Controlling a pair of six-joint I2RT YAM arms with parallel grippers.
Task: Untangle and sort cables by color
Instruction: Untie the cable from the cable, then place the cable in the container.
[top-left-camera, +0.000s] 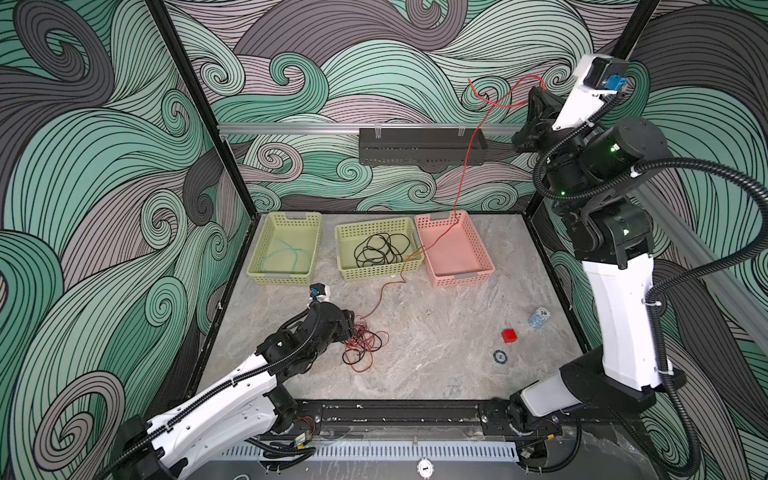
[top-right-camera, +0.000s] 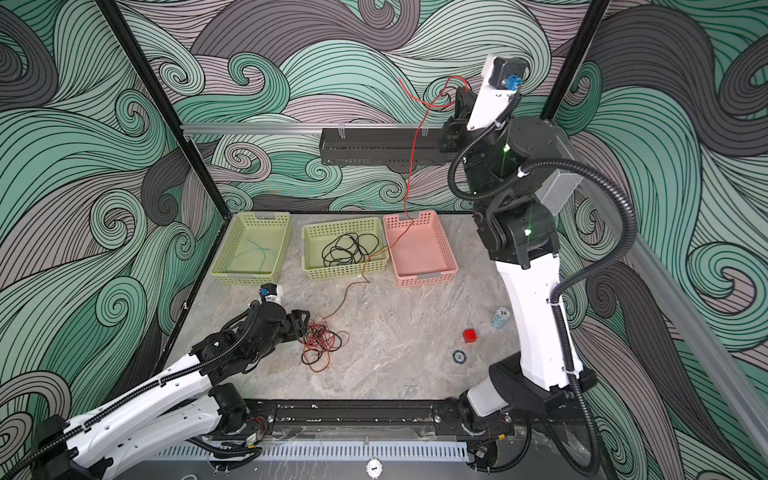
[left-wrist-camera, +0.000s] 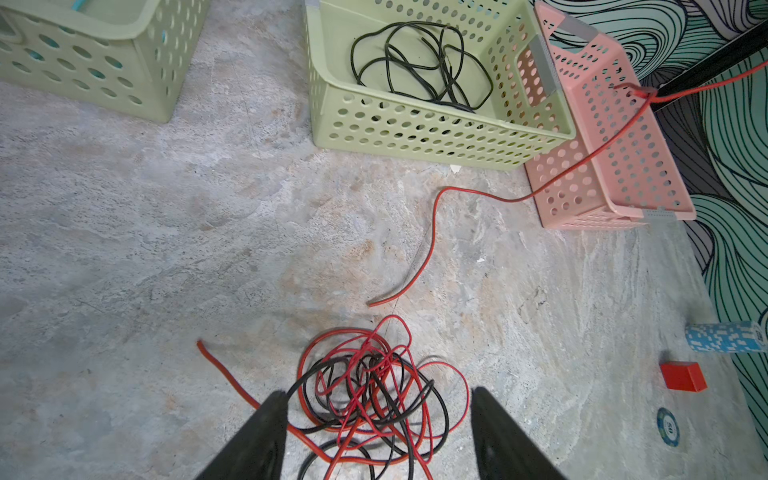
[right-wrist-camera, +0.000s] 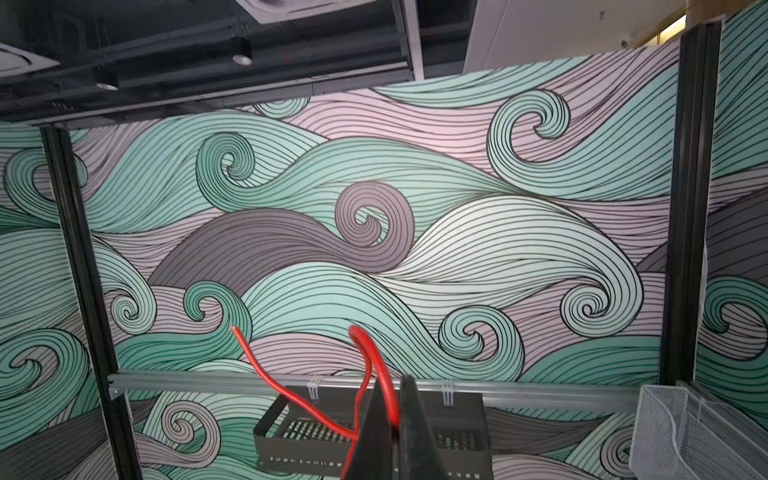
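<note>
Our right gripper (right-wrist-camera: 399, 386) stands high near the back wall, its jaws pressed together on a red cable (top-left-camera: 467, 166); a short free end sticks out past the pinch. From there the cable's long axis drops almost straight down to the far rim of the pink basket (top-left-camera: 461, 279). It then slants across that basket, passes over the near corner where the pink basket meets the middle green basket (top-left-camera: 378, 272), and trails onto the table (top-left-camera: 436, 353).

In the left wrist view its tail ends just short of the tangle of red and black cables (top-left-camera: 365, 345), apart from it as far as we can tell.

Our left gripper (left-wrist-camera: 379, 392) hovers low with its jaws spread, one on either side of that tangle, holding nothing; it is by far the nearer arm to both the tangle and the tail.

We judge that the coming move turns on this: the pink basket lies directly beneath the hanging strand, so lowering feeds it in, while the tail outside lies towards the left arm. A black cable (top-left-camera: 380, 249) is coiled in the middle basket; a teal cable (top-left-camera: 291, 253) lies in the left green basket (top-left-camera: 280, 279).
</note>
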